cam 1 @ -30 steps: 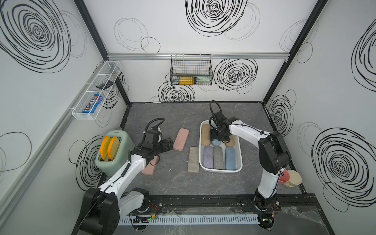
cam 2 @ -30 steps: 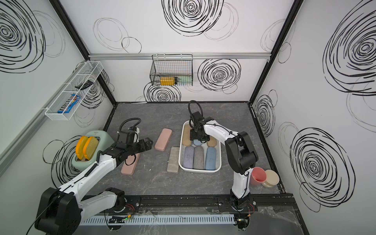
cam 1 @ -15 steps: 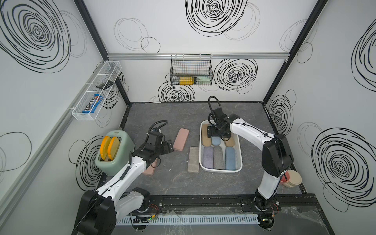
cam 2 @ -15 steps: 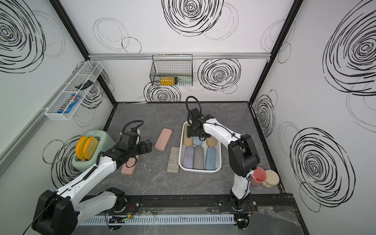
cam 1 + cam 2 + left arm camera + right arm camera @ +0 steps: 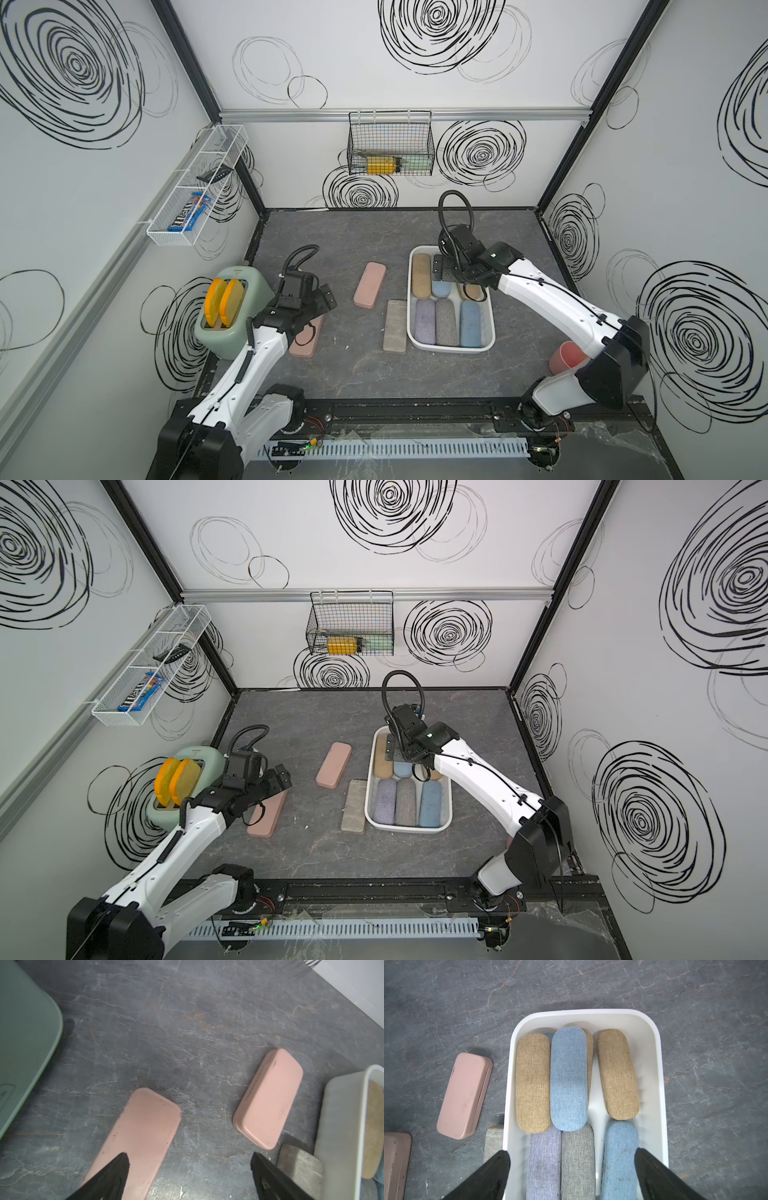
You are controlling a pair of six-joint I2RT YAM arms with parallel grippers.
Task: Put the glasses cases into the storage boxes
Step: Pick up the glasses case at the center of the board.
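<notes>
Over the last second my right gripper [image 5: 572, 1153] has come up off the blue case [image 5: 569, 1078] and now hangs above the bin [image 5: 583, 1013]. Its jaws are spread wide with nothing between them. The blue case lies released in the bin's far half, riding on top between two tan cases [image 5: 533, 1082]. A lilac case [image 5: 545, 1165], a grey case [image 5: 578, 1163] and a second blue case [image 5: 619, 1159] fill the near half side by side. The bin sits right of the middle of the table [image 5: 353, 232].

My left arm has shifted only slightly. The left gripper [image 5: 189, 1157] hovers over the far end of the near pink case [image 5: 141, 1136], jaws apart, gripping nothing. That case lies by the table's left edge, just beside the toaster [image 5: 232, 332].

The second pink case [image 5: 270, 1099] lies about mid-table. A loose grey case [image 5: 395, 326] lies along the outside of the bin's left wall, between the near pink case and the bin. A pink cup [image 5: 565, 357] stands near the front right corner.
</notes>
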